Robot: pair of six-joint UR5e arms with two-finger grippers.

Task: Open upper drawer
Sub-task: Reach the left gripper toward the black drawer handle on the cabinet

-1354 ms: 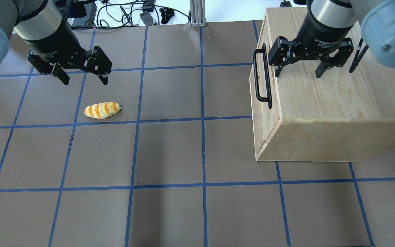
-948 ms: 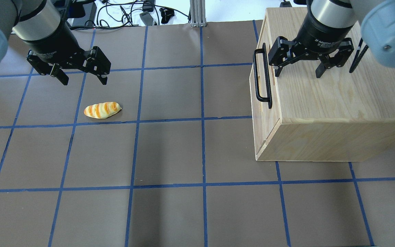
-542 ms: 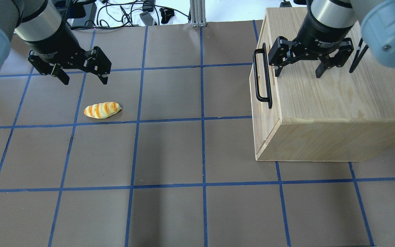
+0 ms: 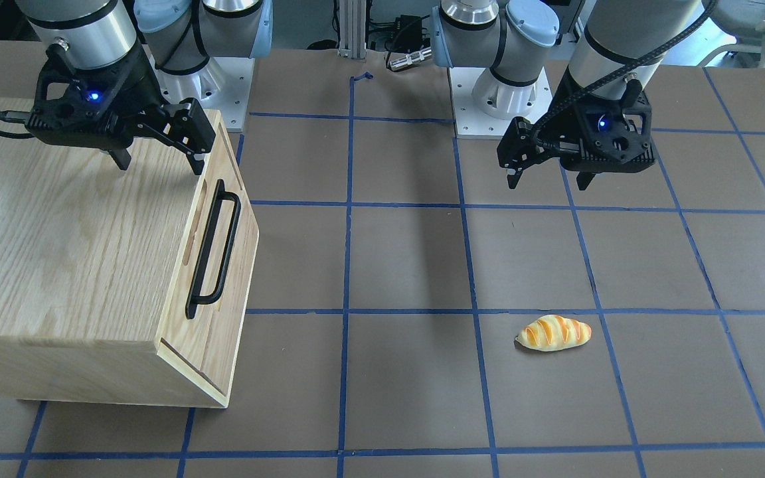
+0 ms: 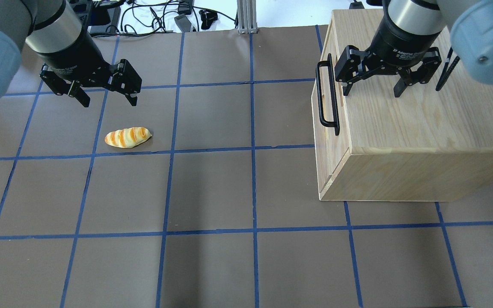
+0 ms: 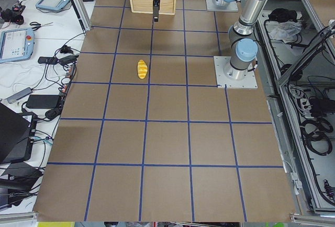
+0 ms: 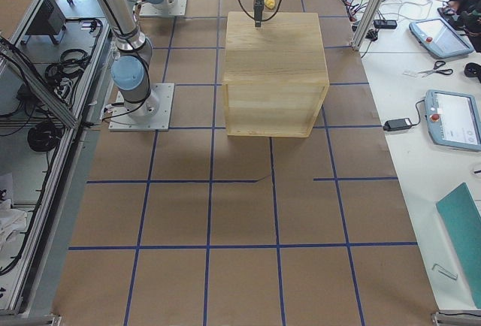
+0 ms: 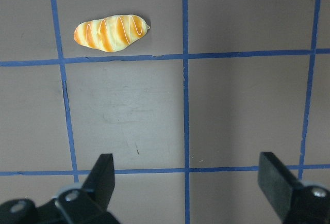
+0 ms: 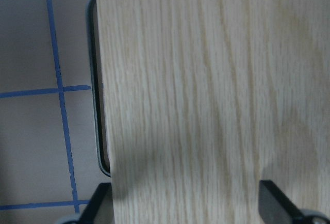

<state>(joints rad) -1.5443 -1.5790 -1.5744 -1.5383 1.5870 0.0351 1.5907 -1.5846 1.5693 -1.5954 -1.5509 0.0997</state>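
The upper drawer's front panel (image 5: 322, 107) faces the table's middle, flush with the oak-grain cabinet (image 5: 417, 124). Its long black bar handle (image 5: 327, 95) and oblong slot (image 4: 196, 222) show; the handle also shows in the right wrist view (image 9: 95, 105). My right gripper (image 5: 372, 93) hangs open and empty over the cabinet top, just behind the handle edge; it also shows in the front-facing view (image 4: 158, 164). My left gripper (image 5: 109, 102) is open and empty above the table, far from the cabinet, and shows in the front-facing view (image 4: 548, 182).
A striped orange toy bread (image 5: 127, 137) lies on the brown table just in front of my left gripper, also in the left wrist view (image 8: 111, 32). Blue tape lines grid the table (image 5: 212, 192). Cables and gear lie past the far edge.
My left gripper has shifted slightly to the right, still open. The right gripper, the cabinet and the bread have not moved.
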